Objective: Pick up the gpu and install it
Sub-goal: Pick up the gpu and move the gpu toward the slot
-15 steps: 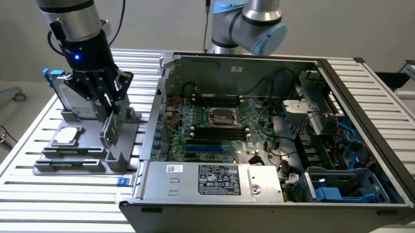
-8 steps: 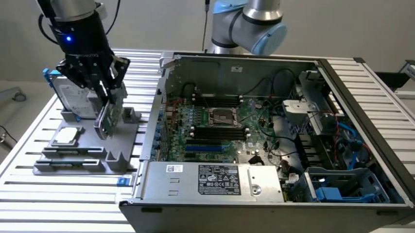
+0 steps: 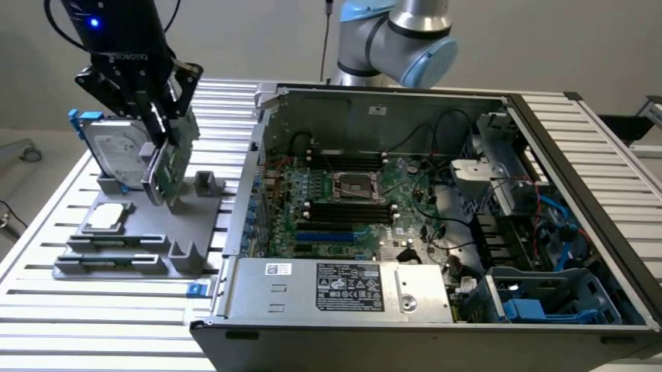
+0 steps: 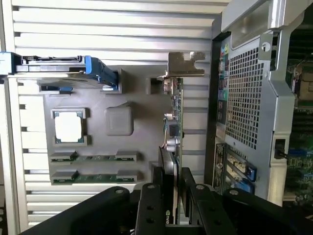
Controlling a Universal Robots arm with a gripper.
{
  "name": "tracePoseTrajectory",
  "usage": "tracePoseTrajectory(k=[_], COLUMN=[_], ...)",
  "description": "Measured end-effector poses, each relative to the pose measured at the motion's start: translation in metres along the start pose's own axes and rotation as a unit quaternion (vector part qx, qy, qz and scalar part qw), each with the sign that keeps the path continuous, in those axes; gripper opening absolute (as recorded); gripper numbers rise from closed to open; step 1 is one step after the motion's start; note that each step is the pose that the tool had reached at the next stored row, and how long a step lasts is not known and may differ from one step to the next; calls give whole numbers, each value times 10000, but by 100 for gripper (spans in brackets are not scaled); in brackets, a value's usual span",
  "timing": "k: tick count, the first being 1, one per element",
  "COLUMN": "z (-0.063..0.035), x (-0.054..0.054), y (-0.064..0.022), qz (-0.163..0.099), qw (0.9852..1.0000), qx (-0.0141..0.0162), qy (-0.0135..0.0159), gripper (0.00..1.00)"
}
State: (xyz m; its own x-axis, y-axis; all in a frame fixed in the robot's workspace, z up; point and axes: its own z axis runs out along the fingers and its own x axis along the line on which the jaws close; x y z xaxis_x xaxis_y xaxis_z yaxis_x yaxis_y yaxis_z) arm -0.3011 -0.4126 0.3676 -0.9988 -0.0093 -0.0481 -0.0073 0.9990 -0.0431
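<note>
Half done at most: gpu [image 3: 169,159] gripped, not installed

Hand [image 4: 172,198] is closed on the card's edge; the gpu stands upright at the grey holder [image 3: 124,248] on the tabletop [image 3: 62,325], to the exterior view's left of the open computer case [image 3: 559,155]; its slot is not yet filled.

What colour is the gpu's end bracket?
Silver, bare metal. The end bracket of the gpu shows best in the wrist view.

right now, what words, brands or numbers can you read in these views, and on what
ROBOTIQ is readable on the gripper.
Power supply label: print and symbols too small to read.
White sticker beside it: too small.
Hard drive label: blurred, unreadable.
</note>
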Motion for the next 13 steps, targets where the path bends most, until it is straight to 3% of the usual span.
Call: tracePoseTrajectory(k=[9,13], z=[-389,-513], x=[-417,-580], y=[-22,-41], qz=[-3,-7], qw=[10000,9999], qx=[-1,-2], qy=[45,122], gripper=[27,27])
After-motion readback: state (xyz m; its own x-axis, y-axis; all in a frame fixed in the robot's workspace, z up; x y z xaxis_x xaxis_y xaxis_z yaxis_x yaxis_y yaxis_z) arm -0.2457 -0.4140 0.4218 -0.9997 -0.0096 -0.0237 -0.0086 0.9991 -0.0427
